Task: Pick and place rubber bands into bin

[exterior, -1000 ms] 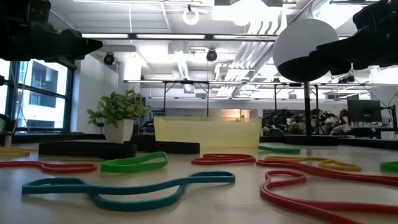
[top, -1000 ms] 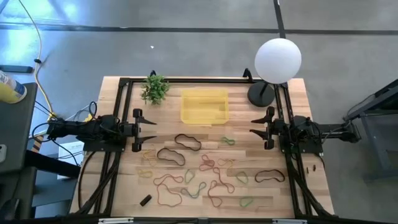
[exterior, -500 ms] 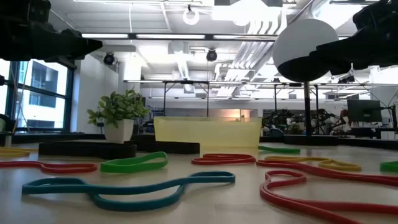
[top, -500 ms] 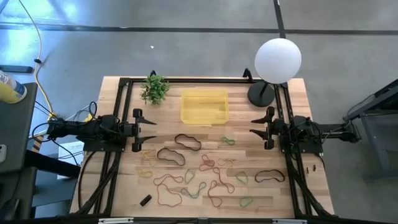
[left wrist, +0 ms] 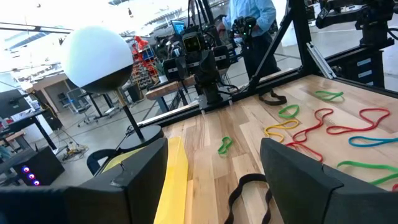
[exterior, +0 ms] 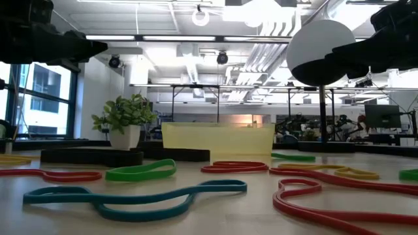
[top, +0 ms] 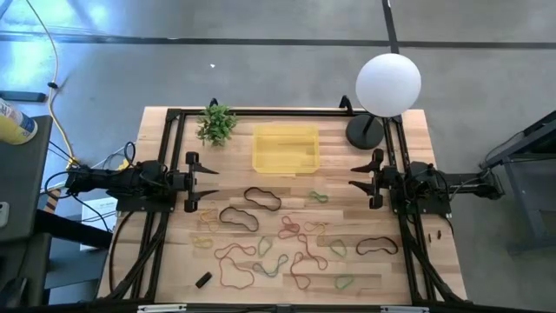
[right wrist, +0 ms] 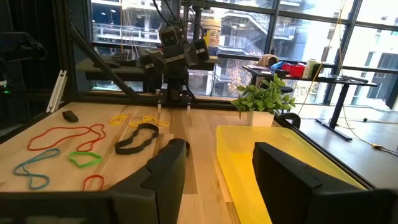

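Many rubber bands [top: 278, 235] of mixed colours lie flat and scattered over the near half of the wooden table; red, green and blue ones show close up [exterior: 137, 196]. The bin [top: 285, 149], a shallow translucent yellow tray, stands on the table at the far middle, and no band shows in it. My left gripper [top: 208, 182] hovers open at the table's left side, pointing level toward the right. My right gripper [top: 354, 177] hovers open at the right side, facing it. Both hang above the table with nothing between their fingers [left wrist: 214, 180] [right wrist: 217, 180].
A small potted plant [top: 215, 124] stands far left of the bin. A lamp with a white globe [top: 388, 83] stands at the far right corner. A small black block [top: 203, 280] lies near the front left. Black frame rails [top: 261, 112] border the table. A person [left wrist: 252, 18] stands beyond the right arm.
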